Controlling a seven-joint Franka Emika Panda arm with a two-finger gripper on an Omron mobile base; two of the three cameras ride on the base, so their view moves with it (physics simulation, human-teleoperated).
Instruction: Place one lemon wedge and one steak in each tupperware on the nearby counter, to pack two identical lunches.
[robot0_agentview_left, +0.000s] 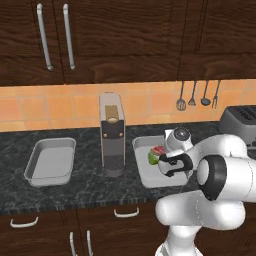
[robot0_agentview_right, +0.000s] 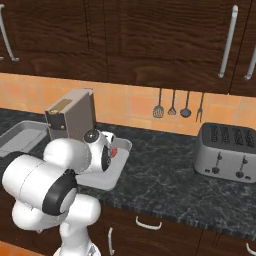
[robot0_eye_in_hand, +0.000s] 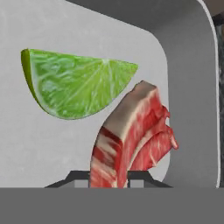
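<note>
Two light-grey tupperware trays sit on the black speckled counter (robot0_agentview_left: 75, 192). The left tupperware (robot0_agentview_left: 31, 172) (robot0_agentview_right: 15, 131) holds nothing. In the right tupperware (robot0_agentview_left: 145, 181) (robot0_agentview_right: 114, 176) (robot0_eye_in_hand: 39, 144) lies a green lemon wedge (robot0_eye_in_hand: 74, 85) (robot0_agentview_left: 151, 159), flat on the floor near a corner. My gripper (robot0_eye_in_hand: 109, 177) (robot0_agentview_left: 162, 159) (robot0_agentview_right: 111, 154) hangs just over this tray, shut on a red, fat-edged steak (robot0_eye_in_hand: 127, 140) (robot0_agentview_left: 159, 150) (robot0_agentview_right: 114, 152). The steak stands on edge beside the wedge; whether it touches the tray floor I cannot tell.
A tall grey-brown coffee machine (robot0_agentview_left: 112, 135) (robot0_agentview_right: 70, 117) stands between the two trays. A silver toaster (robot0_agentview_right: 227, 150) (robot0_agentview_left: 240, 120) sits at the right end of the counter. Utensils (robot0_agentview_left: 197, 95) hang on the tiled wall, under dark upper cabinets.
</note>
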